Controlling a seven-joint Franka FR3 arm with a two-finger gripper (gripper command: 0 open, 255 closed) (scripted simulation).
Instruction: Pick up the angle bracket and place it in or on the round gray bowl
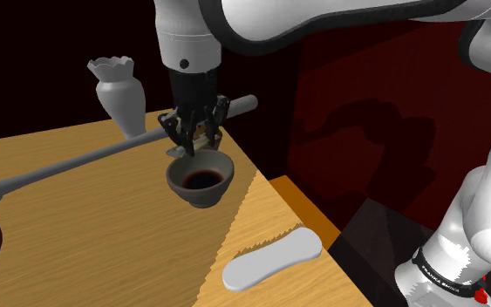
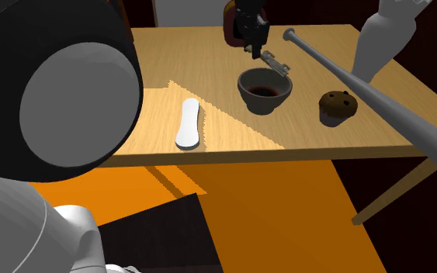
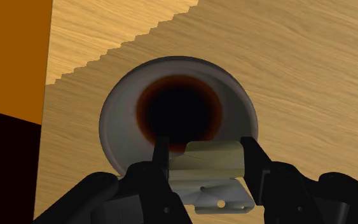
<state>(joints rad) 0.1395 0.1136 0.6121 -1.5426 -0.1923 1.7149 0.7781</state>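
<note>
The pale metal angle bracket [image 3: 208,159] with holes in its flange is clasped between my gripper's [image 3: 206,156] two black fingers. It hangs just above the far rim of the round gray bowl [image 3: 117,121], whose hollow is dark reddish. In the shoulder view the gripper [image 1: 198,138] points straight down with the bracket [image 1: 203,139] just above the bowl [image 1: 200,179]. In the second exterior view the bracket [image 2: 275,62] sticks out below the gripper [image 2: 257,48], over the bowl's [image 2: 265,89] far rim.
A long gray baseball bat [image 1: 104,155] lies across the wooden table [image 1: 78,227] behind the bowl. A gray fluted vase [image 1: 119,92] stands at the far edge. A muffin [image 2: 338,107] sits beside the bowl. A flat white oblong piece [image 1: 272,259] lies near the table's edge.
</note>
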